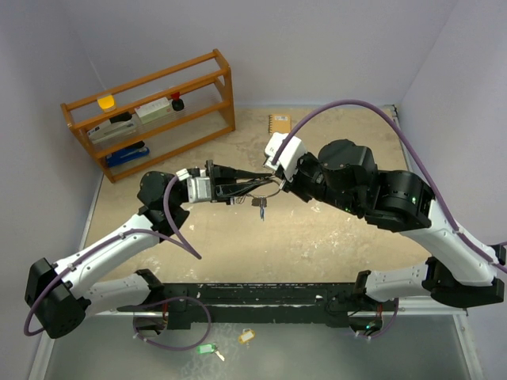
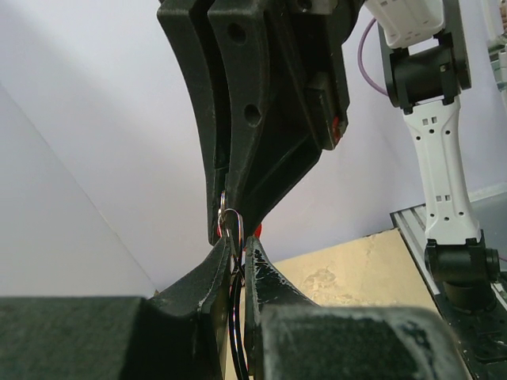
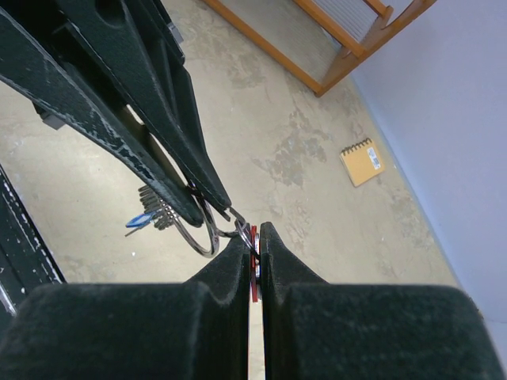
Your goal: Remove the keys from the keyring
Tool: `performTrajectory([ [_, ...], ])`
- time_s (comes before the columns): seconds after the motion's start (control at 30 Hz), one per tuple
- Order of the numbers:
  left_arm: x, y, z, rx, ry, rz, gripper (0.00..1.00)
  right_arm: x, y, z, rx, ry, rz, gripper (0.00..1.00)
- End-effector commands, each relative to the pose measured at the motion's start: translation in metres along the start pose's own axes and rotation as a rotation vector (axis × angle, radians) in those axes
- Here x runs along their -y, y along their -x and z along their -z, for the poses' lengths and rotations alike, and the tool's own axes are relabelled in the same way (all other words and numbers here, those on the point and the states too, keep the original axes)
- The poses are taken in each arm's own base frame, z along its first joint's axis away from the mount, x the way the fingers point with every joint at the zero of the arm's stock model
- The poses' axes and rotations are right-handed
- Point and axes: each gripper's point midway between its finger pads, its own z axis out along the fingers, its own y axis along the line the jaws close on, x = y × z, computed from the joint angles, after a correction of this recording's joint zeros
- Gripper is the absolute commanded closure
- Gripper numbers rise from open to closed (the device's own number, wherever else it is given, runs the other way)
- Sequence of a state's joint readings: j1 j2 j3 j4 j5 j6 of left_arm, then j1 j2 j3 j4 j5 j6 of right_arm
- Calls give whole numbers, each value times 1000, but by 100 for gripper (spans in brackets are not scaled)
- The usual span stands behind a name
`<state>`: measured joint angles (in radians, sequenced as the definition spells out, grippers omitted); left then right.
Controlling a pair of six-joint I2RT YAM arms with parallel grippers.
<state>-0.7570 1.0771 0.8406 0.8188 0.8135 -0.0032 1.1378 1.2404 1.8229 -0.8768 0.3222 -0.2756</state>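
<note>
Both grippers meet above the middle of the table. My left gripper (image 1: 242, 189) (image 2: 236, 242) is shut on the thin silver keyring (image 2: 233, 269) (image 3: 203, 230) and holds it in the air. My right gripper (image 1: 277, 182) (image 3: 255, 236) is shut on the red-tagged key (image 3: 253, 273), which hangs on a small loop at the keyring's edge. The blue-tagged key (image 3: 140, 221) and a bunch of plain silver keys (image 3: 158, 212) hang from the keyring behind the left fingers (image 3: 135, 95). In the top view the bunch (image 1: 260, 204) dangles below the two grippers.
A wooden rack (image 1: 150, 111) with small items stands at the back left. A small brown notebook (image 1: 279, 123) (image 3: 363, 161) lies at the back. A green tag (image 1: 206, 348) and a yellow tag (image 1: 246, 336) lie on the near platform by the arm bases.
</note>
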Motion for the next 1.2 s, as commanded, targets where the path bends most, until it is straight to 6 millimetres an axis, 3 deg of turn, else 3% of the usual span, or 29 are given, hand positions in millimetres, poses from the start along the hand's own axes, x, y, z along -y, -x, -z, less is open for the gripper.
performTrajectory([
  [0.0,19,-4,-8,-13,-89,28,100,31,31,0,116,-132,-26,100],
  [0.2,12,-12,-6,-44,-44,11,100,32,33,-1,121,-139,-17,100],
  [0.7,18,13,2,-1,-43,-65,100,26,33,-10,68,-111,-54,100],
  [0.97,22,12,7,-80,-86,-121,100,6,31,-10,42,-1,-89,100],
  [1.17,21,8,10,-124,-87,-129,100,-13,36,2,87,118,-96,100],
])
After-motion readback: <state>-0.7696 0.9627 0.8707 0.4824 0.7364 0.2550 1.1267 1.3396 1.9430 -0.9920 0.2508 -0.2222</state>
